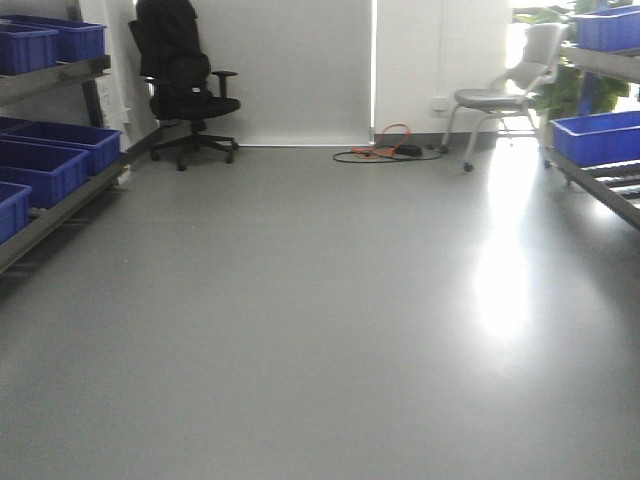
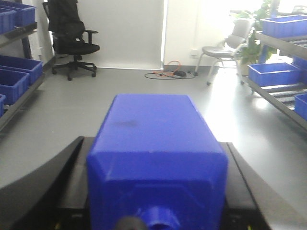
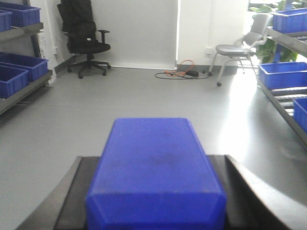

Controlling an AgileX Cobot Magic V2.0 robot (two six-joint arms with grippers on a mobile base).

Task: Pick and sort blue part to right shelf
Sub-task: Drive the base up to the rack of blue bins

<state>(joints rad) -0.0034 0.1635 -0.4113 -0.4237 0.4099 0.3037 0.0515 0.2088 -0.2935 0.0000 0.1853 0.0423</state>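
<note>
Now: left hand [image 2: 156, 203] grips blue block [image 2: 156, 143], right hand [image 3: 156, 208] blue part [image 3: 153, 163]; grey floor [image 1: 300, 300].

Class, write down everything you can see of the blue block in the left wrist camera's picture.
The blue block is a bright, plastic-looking box with bevelled edges, a faint dark smudge on top and a round holed knob at its near end. It lies lengthwise, pinched between the black fingers of the left gripper.

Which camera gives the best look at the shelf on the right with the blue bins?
The left wrist view: the shelf shows several bins and its rollers clearly. The right wrist view shows less of it. The front view cuts it off at the edge.
</note>
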